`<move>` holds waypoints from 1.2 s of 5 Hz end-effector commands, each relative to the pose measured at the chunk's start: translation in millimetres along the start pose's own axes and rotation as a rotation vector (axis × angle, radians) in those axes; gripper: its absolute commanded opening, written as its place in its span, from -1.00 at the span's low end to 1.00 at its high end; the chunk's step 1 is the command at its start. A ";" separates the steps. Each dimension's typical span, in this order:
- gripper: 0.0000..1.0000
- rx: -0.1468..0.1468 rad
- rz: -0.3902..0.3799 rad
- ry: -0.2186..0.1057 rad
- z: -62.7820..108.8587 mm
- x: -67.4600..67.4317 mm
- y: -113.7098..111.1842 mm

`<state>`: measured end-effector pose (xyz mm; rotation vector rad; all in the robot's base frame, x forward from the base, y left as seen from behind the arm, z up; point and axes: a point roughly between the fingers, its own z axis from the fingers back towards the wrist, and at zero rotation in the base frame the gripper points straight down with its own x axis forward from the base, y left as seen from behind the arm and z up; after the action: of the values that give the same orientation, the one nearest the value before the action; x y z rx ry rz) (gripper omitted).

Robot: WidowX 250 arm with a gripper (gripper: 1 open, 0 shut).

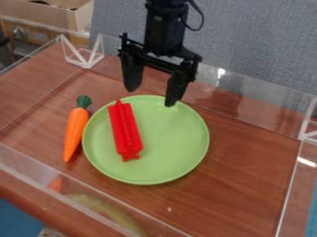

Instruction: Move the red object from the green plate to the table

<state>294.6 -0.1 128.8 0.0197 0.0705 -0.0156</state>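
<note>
Camera view: black gripper (151,87) points straight down above the far rim of the green plate (180,148), jaws spread wide, holding nothing. Red object (124,129) lies lengthwise on the plate's left half, clear of the gripper. Orange carrot (76,132) rests on the bench (247,157) just beside the plate's left rim.

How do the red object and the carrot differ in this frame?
The red object is a bright red ridged bar of even width; the carrot is orange, tapered, with a green top. The red object lies on the green plate; the carrot lies on the table beside the plate's left rim. Both are elongated, similar in length and untouched.
</note>
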 end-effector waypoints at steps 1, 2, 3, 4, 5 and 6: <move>1.00 0.007 0.007 -0.113 30.1 5.4 3.3; 1.00 0.007 0.002 -0.120 31.4 5.7 2.1; 1.00 0.000 0.002 -0.100 26.2 3.9 -0.2; 1.00 -0.006 0.002 -0.079 20.8 1.9 -2.3; 1.00 -0.011 0.001 -0.056 15.5 -0.4 -4.1; 1.00 -0.010 0.000 -0.047 12.8 0.2 -4.5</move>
<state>294.0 -2.4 132.5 0.0080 0.0551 -0.0065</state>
